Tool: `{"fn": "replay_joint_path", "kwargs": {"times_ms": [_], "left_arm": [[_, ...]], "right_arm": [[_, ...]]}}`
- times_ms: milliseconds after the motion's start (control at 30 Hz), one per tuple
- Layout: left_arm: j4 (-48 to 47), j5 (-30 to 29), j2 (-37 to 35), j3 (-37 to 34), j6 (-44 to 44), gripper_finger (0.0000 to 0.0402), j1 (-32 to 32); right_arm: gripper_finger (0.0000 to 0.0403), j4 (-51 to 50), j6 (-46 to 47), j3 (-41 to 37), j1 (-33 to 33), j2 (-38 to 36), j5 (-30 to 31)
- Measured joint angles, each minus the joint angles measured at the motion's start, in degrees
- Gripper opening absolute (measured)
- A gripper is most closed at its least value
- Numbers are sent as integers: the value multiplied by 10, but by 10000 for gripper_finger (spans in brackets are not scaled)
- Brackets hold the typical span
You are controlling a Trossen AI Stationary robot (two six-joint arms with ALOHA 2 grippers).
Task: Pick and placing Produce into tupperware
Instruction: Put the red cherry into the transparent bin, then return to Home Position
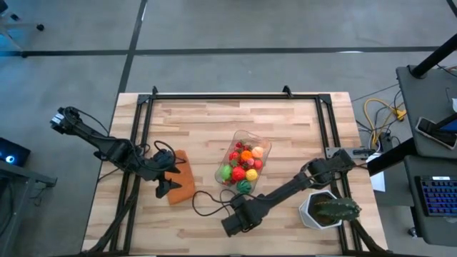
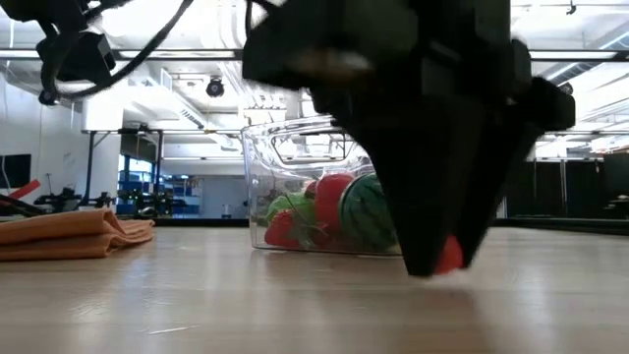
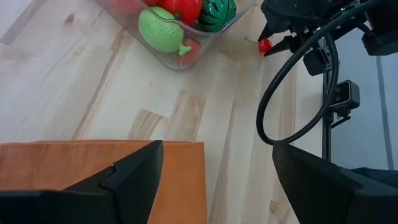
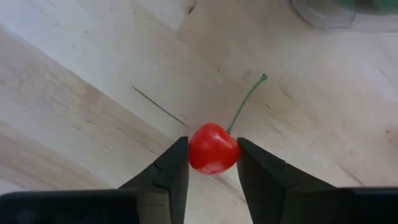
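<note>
Right gripper (image 4: 213,163) clamped on a red cherry (image 4: 213,148) near the tupperware (image 1: 244,162), ready for lifting in; left gripper (image 3: 217,168) spread, waiting over the orange cloth (image 3: 93,158).

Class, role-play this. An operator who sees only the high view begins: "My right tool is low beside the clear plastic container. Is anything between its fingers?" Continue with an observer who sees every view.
Observer: Yes. The right tool is shut on a small red cherry with a green stem.
Operator: Is it lifted?
Observer: Hardly, I think. The low view shows it right down at the wooden tabletop, with no gap I can make out.
Operator: And my left tool?
Observer: The left tool is wide open above the edge of the folded orange cloth.
</note>
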Motion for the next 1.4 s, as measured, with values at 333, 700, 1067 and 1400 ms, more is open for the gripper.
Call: {"fn": "replay_joint_path", "kwargs": {"times_ms": [333,700,1067,1400], "left_arm": [[1,-1,1,0,3,288,0],[5,-19,3,0,16,288,0],[5,12,14,0,3,288,0],[32,101,-5,26,-59,288,-1]], "right_arm": [[109,-107,62,106,38,-74,131],[112,-205,38,115,-47,-156,241],[226,-215,-38,58,-111,-153,222],[281,-204,62,113,-35,-254,226]]}}
